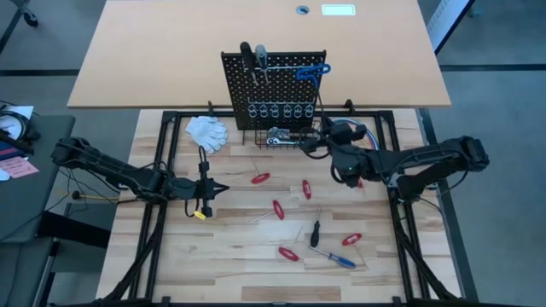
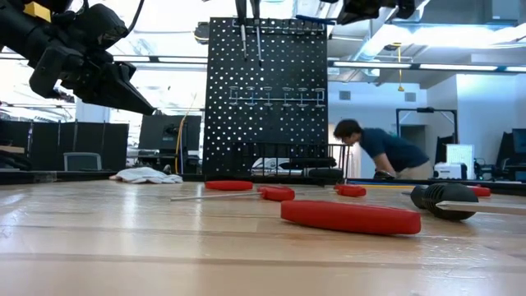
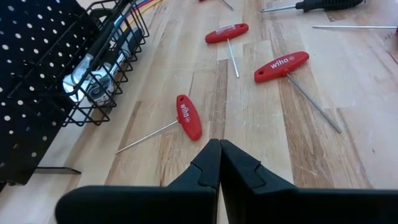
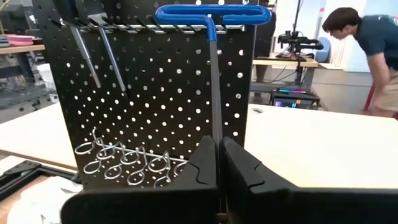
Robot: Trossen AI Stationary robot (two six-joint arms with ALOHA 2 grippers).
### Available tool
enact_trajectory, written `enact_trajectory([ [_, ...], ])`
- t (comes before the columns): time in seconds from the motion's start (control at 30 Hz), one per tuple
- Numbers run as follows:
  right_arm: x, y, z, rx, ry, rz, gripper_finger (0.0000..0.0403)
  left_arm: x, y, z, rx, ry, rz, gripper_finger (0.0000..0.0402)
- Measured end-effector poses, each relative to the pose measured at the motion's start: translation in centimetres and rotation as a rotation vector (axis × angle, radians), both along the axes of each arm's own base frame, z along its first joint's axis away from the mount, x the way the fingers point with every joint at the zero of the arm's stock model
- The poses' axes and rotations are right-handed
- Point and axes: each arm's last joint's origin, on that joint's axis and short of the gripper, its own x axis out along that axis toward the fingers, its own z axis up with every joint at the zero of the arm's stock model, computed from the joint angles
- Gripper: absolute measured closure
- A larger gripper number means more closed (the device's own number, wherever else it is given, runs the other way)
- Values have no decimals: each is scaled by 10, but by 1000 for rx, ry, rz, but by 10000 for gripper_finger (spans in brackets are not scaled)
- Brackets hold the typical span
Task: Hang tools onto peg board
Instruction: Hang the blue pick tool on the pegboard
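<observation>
The black peg board [image 1: 273, 89] stands upright at the table's far side. Two screwdrivers [image 4: 93, 50] hang from its top hooks, and a row of silver rings [image 4: 124, 163] sits lower down. A blue T-handled tool [image 4: 212, 15] has its handle at the top hooks, with my right gripper [image 4: 219, 146] shut on its shaft, high in front of the board. My left gripper [image 3: 219, 149] hovers shut over the table's left middle [image 1: 222, 189], holding nothing. Several red T-handled tools [image 1: 278, 209], a black screwdriver [image 1: 315, 230] and a blue one [image 1: 341, 260] lie flat on the table. My right gripper pinches the blue tool's thin metal shaft [image 4: 215, 124], well below the handle, between its two fingers. The fingers come level from the table's near side, pointing at the board and lying across the shaft. The tool stands upright with its handle [image 4: 249, 14] against the top hooks.
A wire basket [image 3: 118, 68] at the board's foot holds a chrome ratchet [image 3: 90, 81]. White gloves [image 1: 207, 130] lie left of the board and coloured cables [image 1: 368, 135] right of it. A person [image 4: 367, 43] bends over in the room behind.
</observation>
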Motion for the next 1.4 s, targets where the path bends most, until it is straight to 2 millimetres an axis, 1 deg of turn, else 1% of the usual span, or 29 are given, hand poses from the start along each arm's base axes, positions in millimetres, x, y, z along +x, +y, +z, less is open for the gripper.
enact_trajectory([
  [0.2,0,1,2,-10,10,1,391,0,0,0,0,0,0,401],
  [0.43,0,10,15,-48,16,-5,393,0,0,0,0,0,0,401],
  [0.67,-1,15,13,-51,44,-30,394,0,0,0,0,-1,0,401],
  [0.97,-2,12,2,-30,29,-43,394,0,0,0,0,-1,0,401],
  [1.1,3,13,-4,-29,30,-51,394,0,0,0,0,-1,0,402],
  [1.23,13,8,-16,-34,57,-80,394,0,0,0,-4,-3,2,401],
  [1.4,28,-3,-30,-41,92,-117,394,0,0,0,-7,-6,3,401],
])
